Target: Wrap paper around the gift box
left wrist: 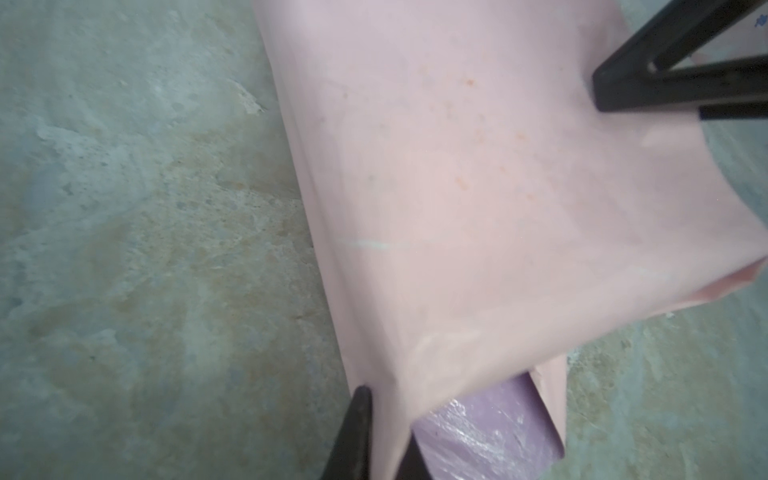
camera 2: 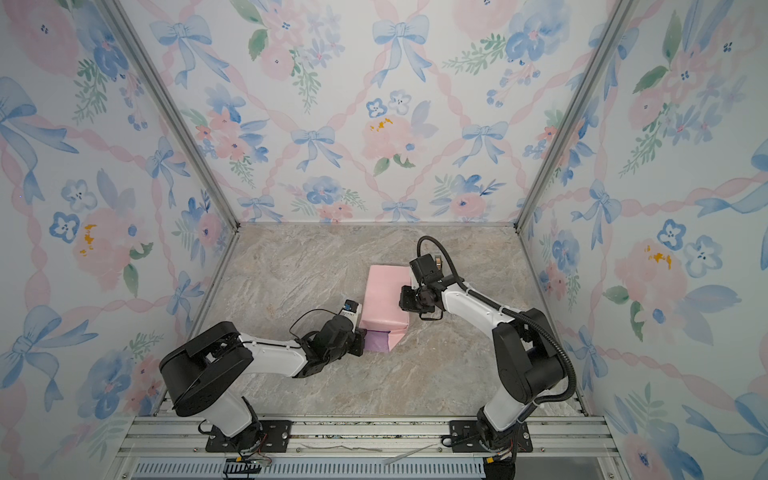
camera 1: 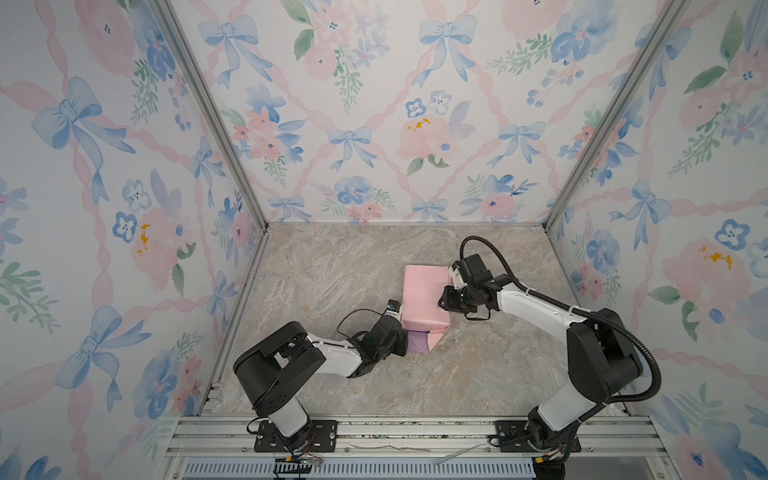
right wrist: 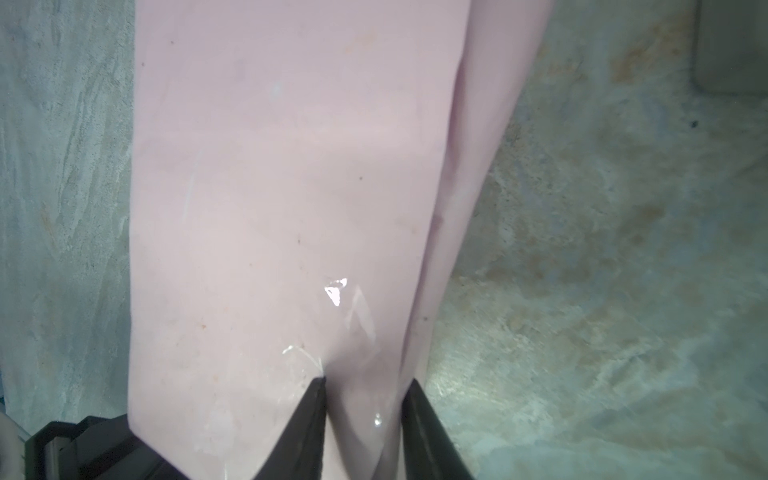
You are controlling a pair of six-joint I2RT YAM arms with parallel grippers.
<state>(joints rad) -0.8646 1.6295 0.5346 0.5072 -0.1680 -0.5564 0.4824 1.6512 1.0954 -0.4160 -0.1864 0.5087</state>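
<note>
The paper (camera 1: 424, 295) lies at the middle of the surface (camera 1: 332, 270), pink side out, folded over the gift box, which is hidden inside. The left jaws pinch its near-left corner. The right jaws are closed on a fold bearing clear tape (right wrist: 345, 307) at its right side. Expect a thin, light, slippery sheet: grip folded edges only, and pull gently to avoid tears.

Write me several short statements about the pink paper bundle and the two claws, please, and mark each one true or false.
1. The pale pink, lilac-backed paper sheet lies folded into a bundle on the marble-patterned table. True.
2. The left claw pinches a corner of the paper. True.
3. The right claw hangs above bare table. False: paper lies between its jaws.
4. A dark navy box lies uncovered beside the bundle. False: no box shows, and the paper hides whatever is inside.
</note>
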